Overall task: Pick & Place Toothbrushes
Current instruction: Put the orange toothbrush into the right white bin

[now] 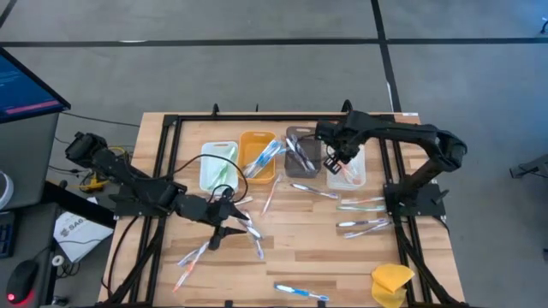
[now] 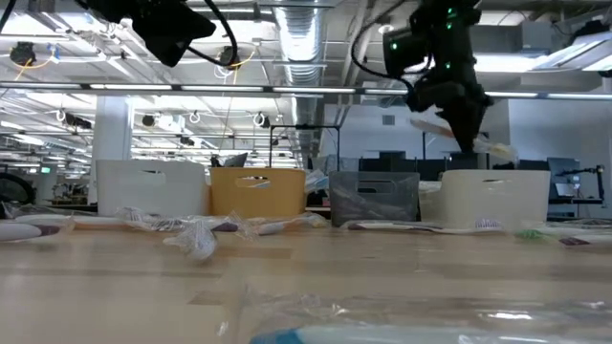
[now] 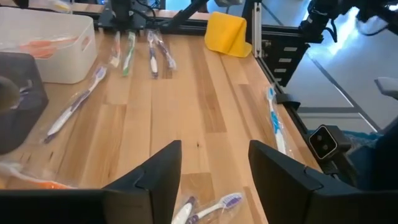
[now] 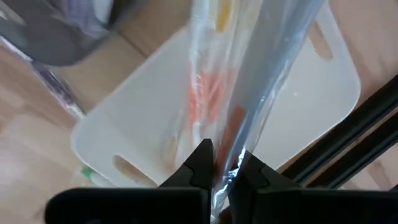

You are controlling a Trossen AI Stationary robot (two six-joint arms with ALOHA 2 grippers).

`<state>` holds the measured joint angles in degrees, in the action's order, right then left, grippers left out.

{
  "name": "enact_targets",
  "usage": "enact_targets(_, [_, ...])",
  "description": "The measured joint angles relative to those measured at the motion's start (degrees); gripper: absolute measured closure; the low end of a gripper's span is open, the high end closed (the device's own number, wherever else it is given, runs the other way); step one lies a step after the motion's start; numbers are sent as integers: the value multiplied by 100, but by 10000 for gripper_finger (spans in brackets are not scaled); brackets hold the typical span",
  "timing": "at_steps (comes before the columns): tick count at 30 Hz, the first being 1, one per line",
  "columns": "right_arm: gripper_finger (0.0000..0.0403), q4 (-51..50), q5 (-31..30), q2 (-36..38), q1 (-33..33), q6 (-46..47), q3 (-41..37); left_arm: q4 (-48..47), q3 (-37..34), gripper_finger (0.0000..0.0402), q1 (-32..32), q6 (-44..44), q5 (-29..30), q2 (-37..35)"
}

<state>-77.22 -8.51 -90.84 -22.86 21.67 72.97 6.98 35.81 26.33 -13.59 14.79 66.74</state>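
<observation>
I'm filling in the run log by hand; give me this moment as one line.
right claw: shut on wrapped toothbrush, above white bin | left claw: open, over table, nothing held | loose toothbrushes: on table

the dark left arm reaches high above the counter (image 1: 300, 248), its two-finger hand (image 3: 214, 165) spread apart. the dark right arm bends inward, its hand (image 4: 222, 163) raised and pinched on a clear-wrapped toothbrush (image 4: 249, 93).

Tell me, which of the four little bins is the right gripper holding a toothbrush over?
The white bin at the row's right end; the right gripper hangs above it.
</observation>
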Motion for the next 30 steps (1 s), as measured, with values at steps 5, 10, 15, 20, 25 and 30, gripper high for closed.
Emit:
enact_targets(5, [388, -45, 148, -239, -433, -247, -17, -17, 0, 222, 0, -84, -6, 1])
enact_targets(10, [388, -14, 505, -482, -472, -542, -20, -17, 0, 224, 0, -209, -9, 2])
enact_targets(15, [384, -92, 565, -761, -412, -680, -20, -20, 0, 229, 0, -214, -9, 4])
enact_targets(20, [388, -283, 572, -1012, -425, -686, -71, -17, 0, 234, 0, -231, -7, 4])
enact_targets(25, [388, -465, 566, -1073, -432, -397, -305, -17, 0, 238, 0, -233, -7, 4])
enact_targets(30, [388, -467, 570, -1067, -430, -85, -420, -15, 0, 237, 0, -233, -8, 4])
